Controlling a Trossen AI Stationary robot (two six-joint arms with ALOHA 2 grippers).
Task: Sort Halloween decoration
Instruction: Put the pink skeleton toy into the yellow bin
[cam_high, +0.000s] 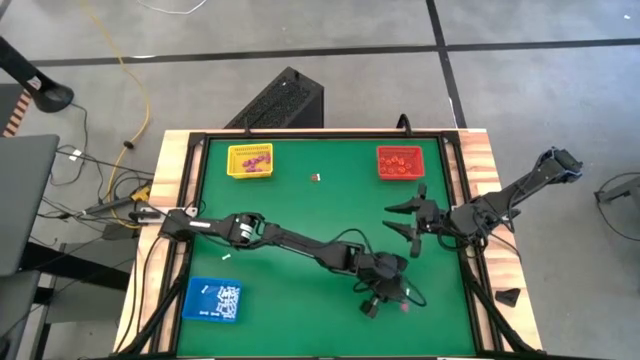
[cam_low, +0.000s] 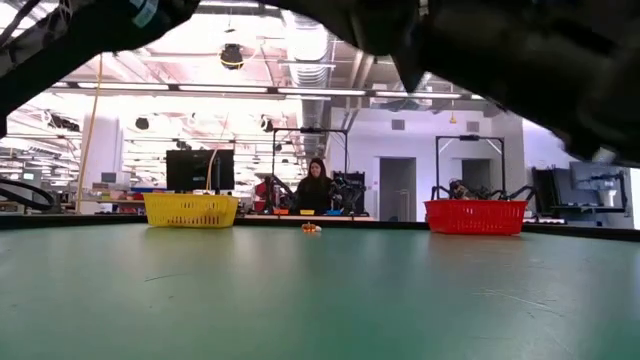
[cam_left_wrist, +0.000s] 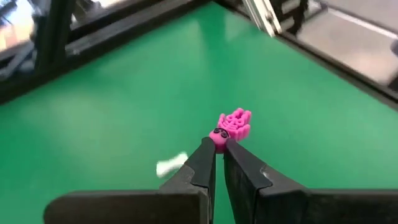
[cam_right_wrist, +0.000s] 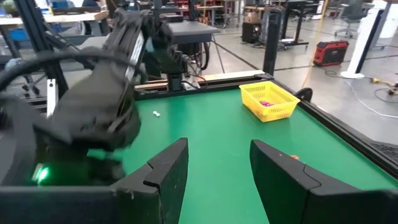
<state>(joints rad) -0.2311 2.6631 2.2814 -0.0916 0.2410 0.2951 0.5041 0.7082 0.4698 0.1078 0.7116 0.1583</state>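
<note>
blue tray (cam_high: 213, 301) front-left | yellow tray (cam_high: 250, 160) far left | left gripper (cam_left_wrist: 217, 149) pinches pink trinket (cam_left_wrist: 232, 126) on green mat (cam_high: 310, 230), front-right of centre | right gripper (cam_right_wrist: 217, 168) spread, hovering right | red tray (cam_high: 399, 162) far right

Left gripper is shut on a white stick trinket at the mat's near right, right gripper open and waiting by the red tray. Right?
Not quite. The left gripper is shut on a pink trinket, not a white one; the left wrist view shows it. A white piece lies loose beside it. The right gripper is open, below the red tray.
</note>
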